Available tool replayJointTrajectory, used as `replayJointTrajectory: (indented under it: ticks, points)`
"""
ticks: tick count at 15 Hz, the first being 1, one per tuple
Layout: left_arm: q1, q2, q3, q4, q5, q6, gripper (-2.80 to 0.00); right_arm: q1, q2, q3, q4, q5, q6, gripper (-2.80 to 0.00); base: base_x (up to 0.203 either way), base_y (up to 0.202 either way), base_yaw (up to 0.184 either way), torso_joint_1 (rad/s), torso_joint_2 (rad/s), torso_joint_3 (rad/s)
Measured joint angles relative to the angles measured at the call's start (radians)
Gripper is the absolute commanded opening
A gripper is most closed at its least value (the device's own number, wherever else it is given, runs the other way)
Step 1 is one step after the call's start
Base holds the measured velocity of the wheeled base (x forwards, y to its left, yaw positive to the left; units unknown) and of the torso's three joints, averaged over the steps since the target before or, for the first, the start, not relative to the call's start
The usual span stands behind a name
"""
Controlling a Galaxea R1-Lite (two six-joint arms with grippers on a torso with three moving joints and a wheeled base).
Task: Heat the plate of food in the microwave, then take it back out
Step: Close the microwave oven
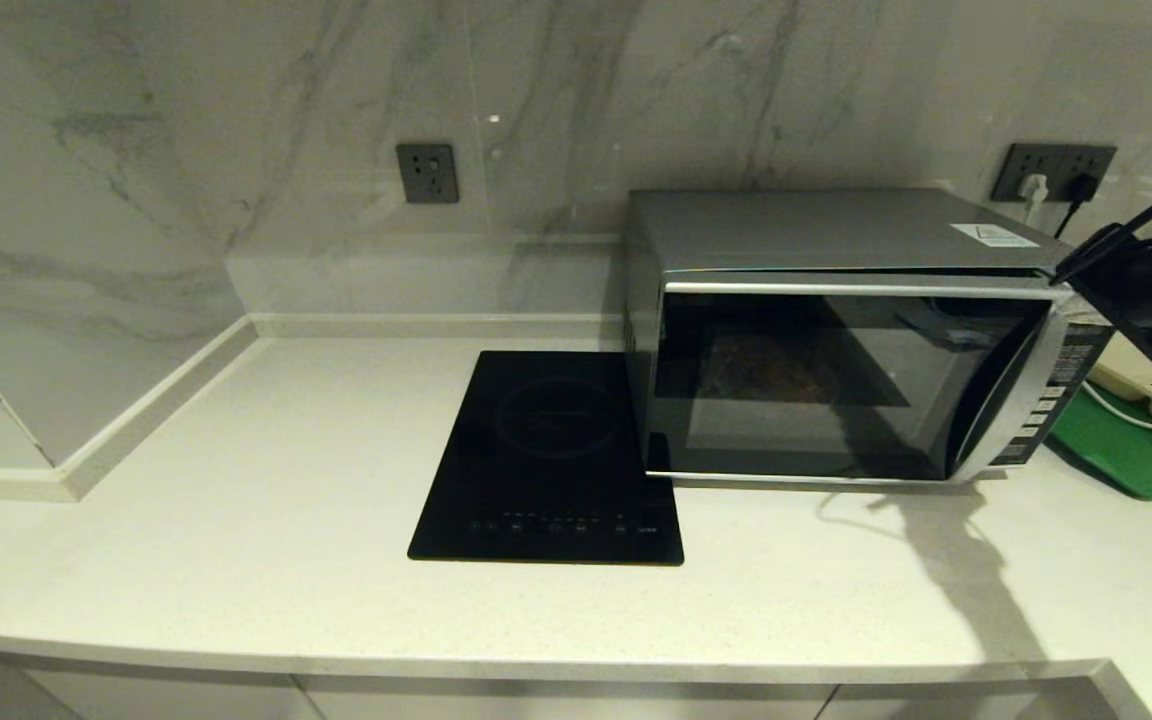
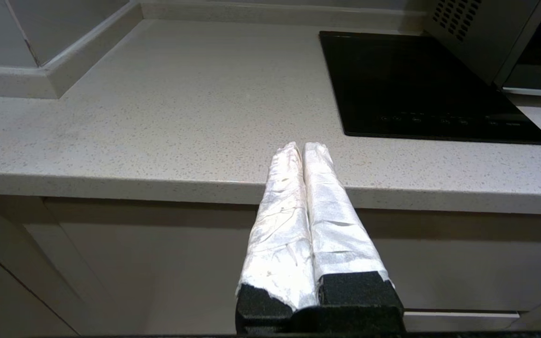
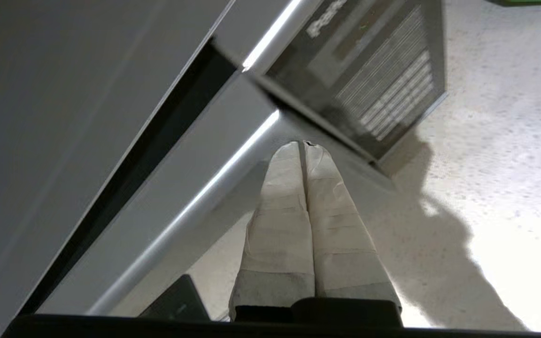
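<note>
The silver-grey microwave (image 1: 836, 235) stands at the back right of the counter, its dark glass door (image 1: 826, 380) facing me. The plate of food is faintly visible through the glass. My right arm (image 1: 1146, 285) reaches in from the right at the oven's upper right corner. In the right wrist view my right gripper (image 3: 303, 143) is shut and empty, its taped tips against the door's silver edge beside the button panel (image 3: 383, 80). A dark gap runs along the door's edge there. My left gripper (image 2: 302, 145) is shut and empty, parked in front of the counter's edge.
A flat black induction hob (image 1: 551, 460) lies left of the microwave, touching its side. A green tray (image 1: 1131, 450) and a white cable sit to the oven's right. Wall sockets (image 1: 427, 173) are on the marble backsplash. The pale counter (image 1: 236, 480) stretches left to a raised ledge.
</note>
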Motion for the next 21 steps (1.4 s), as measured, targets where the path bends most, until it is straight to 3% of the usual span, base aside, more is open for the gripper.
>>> replayJointTrajectory:
  ticks: [10, 14, 21]
  points:
    - [0.0, 0.0, 0.0, 0.0, 0.0, 0.0, -2.8, -0.011, 0.026, -0.011, 0.001, 0.011, 0.001, -2.8, 0.0, 0.0, 0.0, 0.0, 0.0, 0.0]
    - [0.0, 0.0, 0.0, 0.0, 0.0, 0.0, -2.8, -0.011, 0.029, -0.02, -0.036, 0.076, 0.006, -2.8, 0.0, 0.0, 0.0, 0.0, 0.0, 0.0]
    - [0.0, 0.0, 0.0, 0.0, 0.0, 0.0, -2.8, -0.01, 0.03, -0.005, -0.062, 0.107, 0.01, -2.8, 0.0, 0.0, 0.0, 0.0, 0.0, 0.0]
